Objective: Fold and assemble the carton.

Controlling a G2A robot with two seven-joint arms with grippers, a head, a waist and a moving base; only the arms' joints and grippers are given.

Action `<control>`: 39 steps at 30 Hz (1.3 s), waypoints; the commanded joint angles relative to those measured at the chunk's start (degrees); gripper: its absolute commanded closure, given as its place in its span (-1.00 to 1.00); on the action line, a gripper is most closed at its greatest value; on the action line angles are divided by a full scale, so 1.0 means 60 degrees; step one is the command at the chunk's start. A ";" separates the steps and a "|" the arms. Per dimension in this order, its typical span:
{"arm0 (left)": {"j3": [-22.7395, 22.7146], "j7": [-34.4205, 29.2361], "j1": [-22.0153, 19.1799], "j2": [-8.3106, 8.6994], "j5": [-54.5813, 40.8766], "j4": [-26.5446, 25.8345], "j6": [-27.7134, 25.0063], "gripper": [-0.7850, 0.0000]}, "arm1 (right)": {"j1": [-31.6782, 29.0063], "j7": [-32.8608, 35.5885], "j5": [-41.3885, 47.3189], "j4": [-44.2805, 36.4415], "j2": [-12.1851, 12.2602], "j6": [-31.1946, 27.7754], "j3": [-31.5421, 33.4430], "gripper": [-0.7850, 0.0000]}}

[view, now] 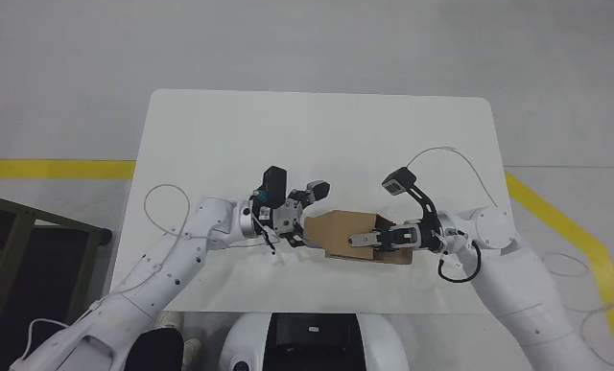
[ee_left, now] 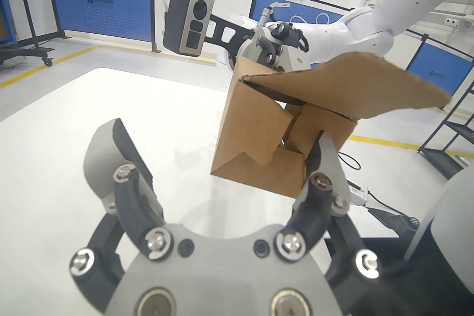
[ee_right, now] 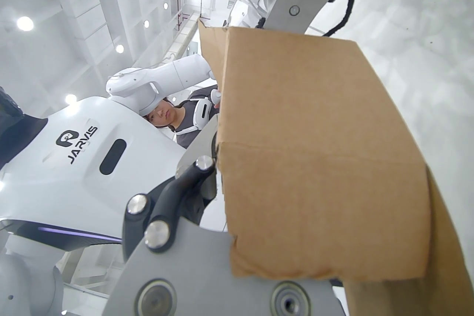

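Now, carton (view: 331,232): held over desk (view: 317,131), inner end flaps half tucked, top flap raised.
Right claw (view: 369,240): clamped on carton.
Left claw (ee_left: 218,143): spread wide, one finger (ee_left: 326,150) touching the end.
Advice: top flap to be pressed down squarely.

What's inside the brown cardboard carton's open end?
In the brown cardboard carton, overlapping folded flaps partly close the end; the raised upper flap and those flaps hide the interior.

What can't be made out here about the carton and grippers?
Far-end flaps of the carton: left wrist view, hidden by its own body.
Second finger of the right gripper: right wrist view, behind the carton wall.
Whether the carton's underside touches the table: top view, covered by the carton.
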 commanded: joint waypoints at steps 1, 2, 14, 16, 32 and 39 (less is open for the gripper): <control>0.0005 -0.0017 -0.0007 -0.0011 0.0014 -0.0027 0.0000 -1.00 | 0.0006 0.0003 -0.0006 0.0007 -0.0002 0.0013 -0.0003 1.00; 0.0004 -0.0019 -0.0008 -0.0014 0.0015 -0.0030 0.0000 -1.00 | 0.0007 -0.0004 -0.0005 0.0012 -0.0002 0.0013 0.0000 1.00; -0.0165 0.0033 0.0082 0.0025 0.0029 -0.0058 0.0000 -1.00 | -0.0008 -0.0111 -0.0243 0.0142 0.0021 0.0020 0.0111 1.00; -0.0300 0.0071 0.0163 0.0067 0.0029 -0.0019 0.0000 -1.00 | -0.0028 -0.0170 -0.0388 0.0202 0.0041 0.0048 0.0177 1.00; -0.1684 0.0268 0.1017 0.0732 0.0490 -0.1242 0.0000 -1.00 | -0.0436 -0.0742 -0.1633 0.0293 0.0237 0.0436 0.0698 1.00; -0.1699 -0.0395 0.0854 0.0697 0.0476 -0.1142 0.0037 -1.00 | -0.0496 -0.0836 -0.2226 -0.0254 0.0258 0.0767 0.0485 1.00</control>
